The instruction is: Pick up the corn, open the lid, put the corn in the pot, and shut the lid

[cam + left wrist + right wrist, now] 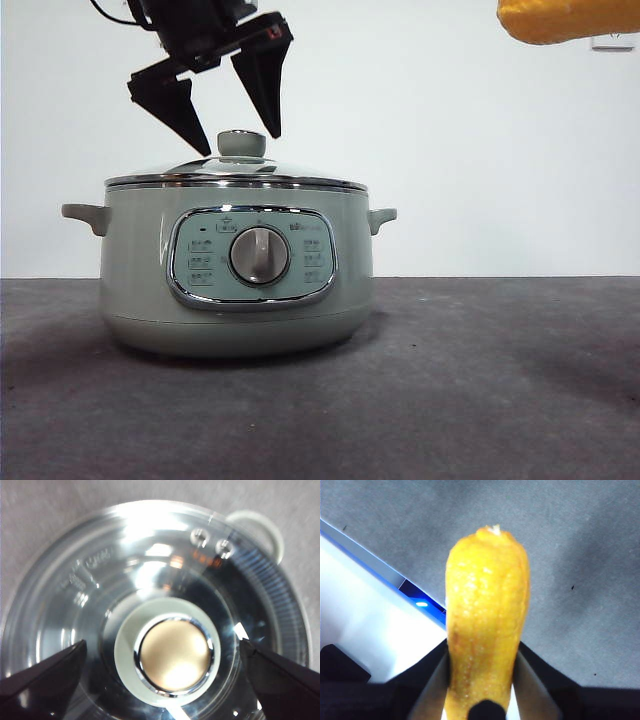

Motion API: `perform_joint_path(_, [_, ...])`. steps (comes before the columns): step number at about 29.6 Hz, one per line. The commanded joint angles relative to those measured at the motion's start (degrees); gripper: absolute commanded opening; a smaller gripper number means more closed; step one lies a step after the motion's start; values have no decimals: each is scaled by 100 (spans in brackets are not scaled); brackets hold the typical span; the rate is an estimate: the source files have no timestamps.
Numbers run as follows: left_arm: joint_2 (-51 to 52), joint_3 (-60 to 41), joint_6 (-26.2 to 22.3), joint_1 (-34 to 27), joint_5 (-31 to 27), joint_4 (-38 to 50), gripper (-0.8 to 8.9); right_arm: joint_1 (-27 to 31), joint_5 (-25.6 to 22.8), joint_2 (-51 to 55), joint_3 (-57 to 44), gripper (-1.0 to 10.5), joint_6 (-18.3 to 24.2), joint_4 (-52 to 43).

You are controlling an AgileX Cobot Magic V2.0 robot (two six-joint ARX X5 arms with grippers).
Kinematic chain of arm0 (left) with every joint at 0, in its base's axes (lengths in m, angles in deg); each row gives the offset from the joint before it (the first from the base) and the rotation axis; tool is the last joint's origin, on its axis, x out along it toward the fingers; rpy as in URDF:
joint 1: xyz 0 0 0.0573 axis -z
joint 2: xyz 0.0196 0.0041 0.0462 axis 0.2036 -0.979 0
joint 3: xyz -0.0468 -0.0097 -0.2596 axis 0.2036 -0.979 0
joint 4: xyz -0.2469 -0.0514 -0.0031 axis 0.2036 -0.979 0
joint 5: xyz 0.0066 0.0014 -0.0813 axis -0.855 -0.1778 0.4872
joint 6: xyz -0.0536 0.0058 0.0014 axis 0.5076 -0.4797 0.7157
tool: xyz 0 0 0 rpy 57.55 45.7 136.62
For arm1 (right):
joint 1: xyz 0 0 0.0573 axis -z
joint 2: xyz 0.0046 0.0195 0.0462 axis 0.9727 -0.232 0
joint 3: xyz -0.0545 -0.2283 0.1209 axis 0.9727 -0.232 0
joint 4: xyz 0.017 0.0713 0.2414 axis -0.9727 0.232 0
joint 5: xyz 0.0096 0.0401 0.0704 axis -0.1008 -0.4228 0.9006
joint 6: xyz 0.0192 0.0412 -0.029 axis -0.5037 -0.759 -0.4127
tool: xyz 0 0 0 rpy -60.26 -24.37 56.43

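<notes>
The pale green pot [235, 280] stands on the grey table with its glass lid [180, 172] on. The lid's green knob [241, 143] shows from above in the left wrist view [172, 661], on the lid's glass [90, 600]. My left gripper [240, 140] is open just above the lid, one jaw on each side of the knob, not touching it. My right gripper holds the yellow corn [485, 630] between its jaws, high above the table. In the front view the corn [565, 20] shows at the top right corner, well to the right of the pot.
The grey table [500, 380] runs in front of and to the right of the pot. A white wall stands behind. In the right wrist view a white surface with a blue-lit edge [375, 615] lies below the corn's side.
</notes>
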Motion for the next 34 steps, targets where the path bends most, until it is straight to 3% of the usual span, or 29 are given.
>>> perform_joint_path(1, [-87,-11,-72,13,-20,9,647,0,-24,0,-4,-12,24,-107])
perform_joint_path(5, [-90,-11,-74,76,-175,20,477,0,-26,0,-4,-12,24,-138])
perform_joint_path(13, [-96,-15,-68,164,-319,17,459,0,-26,0,-4,-11,24,-140])
perform_joint_path(20, [-98,-15,-76,201,-315,57,244,-2,-24,0,-4,-12,20,-125])
perform_joint_path(24, [-216,-15,-74,201,-315,-61,209,0,-24,0,-4,-11,15,-122])
perform_joint_path(26, [-280,-15,-74,199,-315,-98,131,0,-24,0,-4,-12,13,-120])
perform_joint_path(28, [-304,-15,-74,199,-315,-68,-17,-2,-22,0,-4,-12,13,-120])
perform_joint_path(34, [-297,-15,-74,201,-317,-4,-9,0,-26,0,-4,-12,15,-129])
